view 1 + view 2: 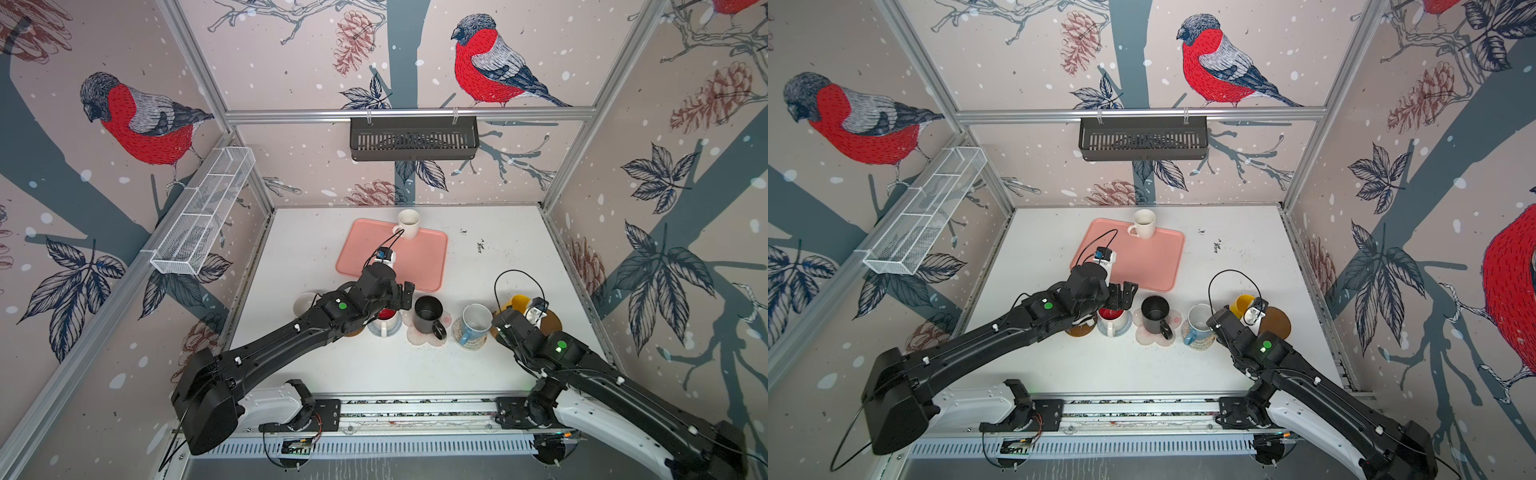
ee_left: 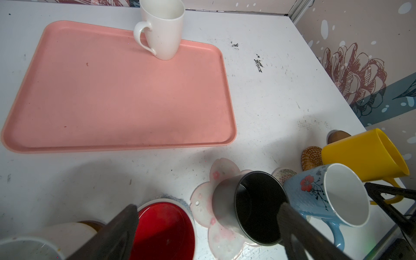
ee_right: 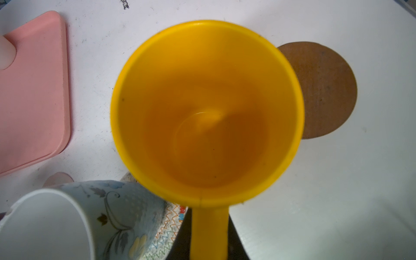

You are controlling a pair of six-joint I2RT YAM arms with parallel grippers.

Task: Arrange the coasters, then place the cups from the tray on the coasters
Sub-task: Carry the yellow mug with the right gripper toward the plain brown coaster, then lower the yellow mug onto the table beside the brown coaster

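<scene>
Tray (image 2: pixel 112 101) matt pink plastic. Yellow mug (image 3: pixel 207 112) smooth plastic. Brown disc (image 3: pixel 326 90) matt, grainy. Rattan coaster (image 2: pixel 311 157) woven, rough. White mug (image 2: pixel 164 33) glossy.

The white surface (image 1: pixel 374 365) is scuffed, with black marks (image 1: pixel 480 247) toward its far right. A pink tray (image 1: pixel 419 266) lies flat at the far middle. Nearer runs a row of coasters: a glossy brown disc (image 1: pixel 1077 331), grey-blue crochet (image 2: pixel 182 201), a pink-white flower mat (image 1: pixel 417 340), a patterned rope mat (image 1: pixel 478 343), golden rattan (image 2: pixel 311 157) and a matte brown disc (image 1: pixel 552 322).
</scene>
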